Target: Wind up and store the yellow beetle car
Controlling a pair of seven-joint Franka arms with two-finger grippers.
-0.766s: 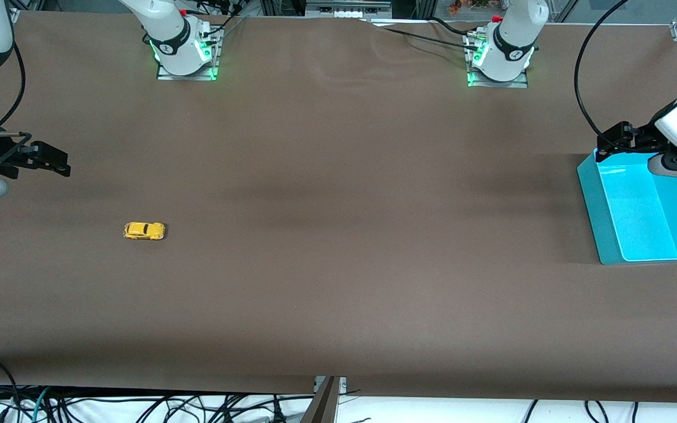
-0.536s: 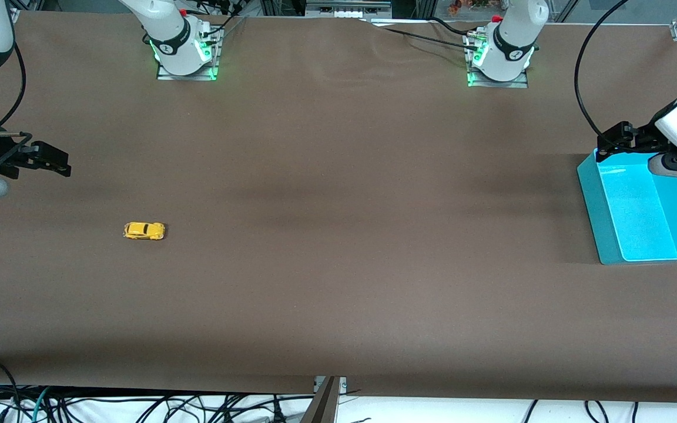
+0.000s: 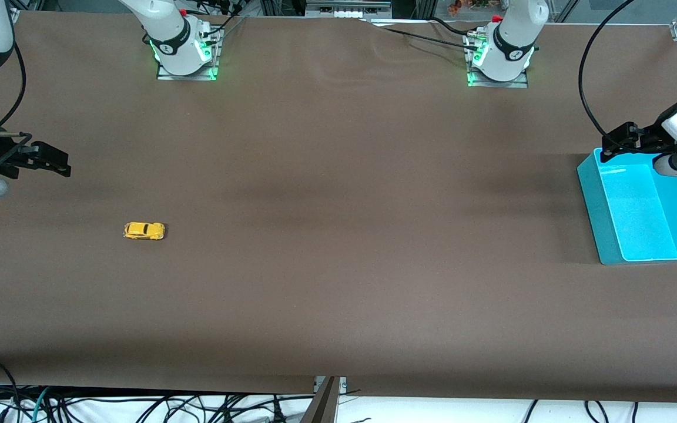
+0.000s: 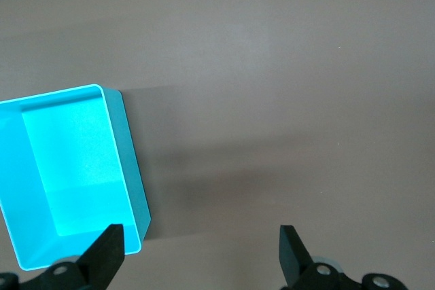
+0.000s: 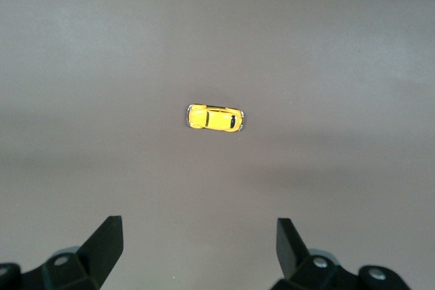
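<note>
The yellow beetle car (image 3: 144, 230) stands on its wheels on the brown table, toward the right arm's end. In the right wrist view the car (image 5: 214, 118) lies ahead of my right gripper (image 5: 199, 236), well apart from both fingers. My right gripper (image 3: 56, 163) hangs open and empty over the table's edge at that end. My left gripper (image 3: 615, 144) is open and empty over the corner of the cyan bin (image 3: 590, 189). In the left wrist view the bin (image 4: 130, 161) sits beside one finger of the left gripper (image 4: 200, 242).
The cyan bin is empty and lies at the left arm's end of the table. Both arm bases (image 3: 184, 53) (image 3: 500, 59) stand along the table's edge farthest from the front camera. Black cables (image 3: 585, 88) loop above the bin's end.
My left gripper has drifted slightly toward the left arm's end of the table. The right gripper and the car have not moved.
</note>
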